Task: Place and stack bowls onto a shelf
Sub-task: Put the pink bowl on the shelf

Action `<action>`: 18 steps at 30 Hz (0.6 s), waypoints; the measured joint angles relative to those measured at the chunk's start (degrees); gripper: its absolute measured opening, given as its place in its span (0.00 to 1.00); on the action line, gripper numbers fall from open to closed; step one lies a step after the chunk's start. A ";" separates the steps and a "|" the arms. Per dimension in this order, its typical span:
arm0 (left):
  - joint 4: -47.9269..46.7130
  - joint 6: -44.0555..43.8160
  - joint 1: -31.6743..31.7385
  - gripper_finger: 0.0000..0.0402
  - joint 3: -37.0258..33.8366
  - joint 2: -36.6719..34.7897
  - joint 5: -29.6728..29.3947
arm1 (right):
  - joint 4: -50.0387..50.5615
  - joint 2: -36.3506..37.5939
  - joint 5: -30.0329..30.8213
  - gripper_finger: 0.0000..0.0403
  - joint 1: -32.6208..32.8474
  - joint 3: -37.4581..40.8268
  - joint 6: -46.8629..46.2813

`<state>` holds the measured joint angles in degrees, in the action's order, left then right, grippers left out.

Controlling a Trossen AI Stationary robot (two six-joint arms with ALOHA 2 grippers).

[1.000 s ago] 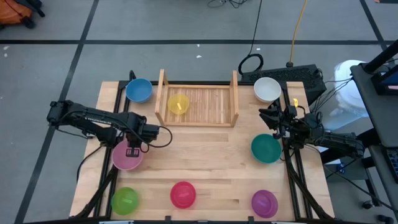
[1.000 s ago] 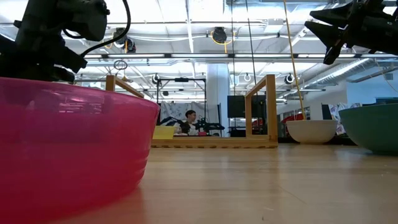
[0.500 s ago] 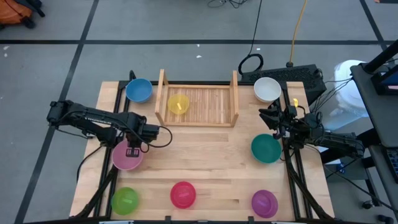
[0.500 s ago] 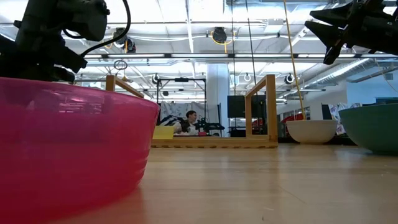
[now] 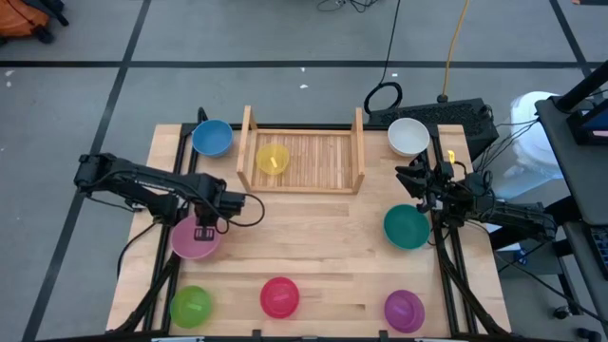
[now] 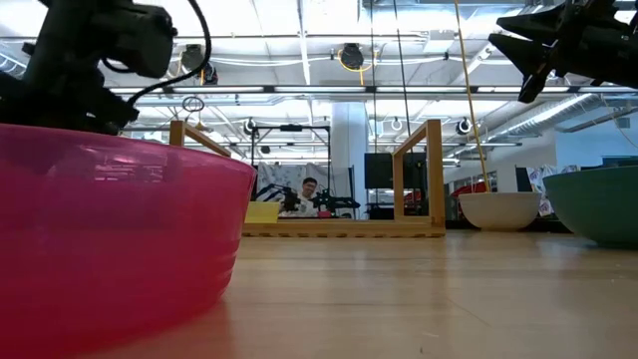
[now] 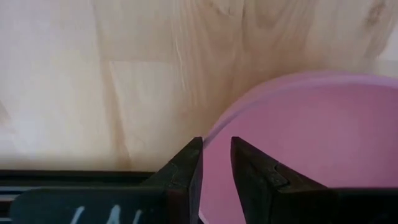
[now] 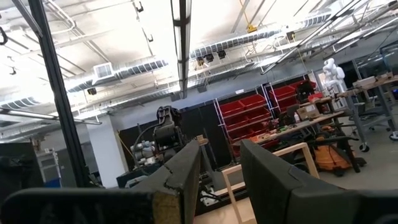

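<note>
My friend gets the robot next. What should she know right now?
Left gripper: open, jaws astride the rim of the pink bowl, not yet closed.
Right gripper: open, empty, raised between the white bowl and teal bowl.
Done: the yellow bowl sits on the shelf.
Left: blue, white, pink, teal, green, red-magenta and purple bowls are on the table.

Grey floor (image 5: 76, 104), red shelving (image 8: 249, 107)
</note>
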<state>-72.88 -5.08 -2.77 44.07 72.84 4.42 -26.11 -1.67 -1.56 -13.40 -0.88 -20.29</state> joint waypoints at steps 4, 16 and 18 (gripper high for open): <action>0.74 -0.57 0.01 0.22 -3.66 -0.02 2.11 | -0.07 0.01 0.00 0.27 -0.01 0.01 0.14; 0.54 -1.45 0.01 0.22 -4.04 -0.04 3.31 | -0.26 0.01 0.28 0.27 -0.01 -0.01 0.02; 0.54 -1.35 0.01 0.22 -4.04 -0.04 3.31 | -0.26 0.01 0.30 0.27 0.00 0.00 0.00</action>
<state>-72.34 -6.42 -2.76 40.03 72.79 7.73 -26.37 -1.66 -1.26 -13.40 -0.88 -20.29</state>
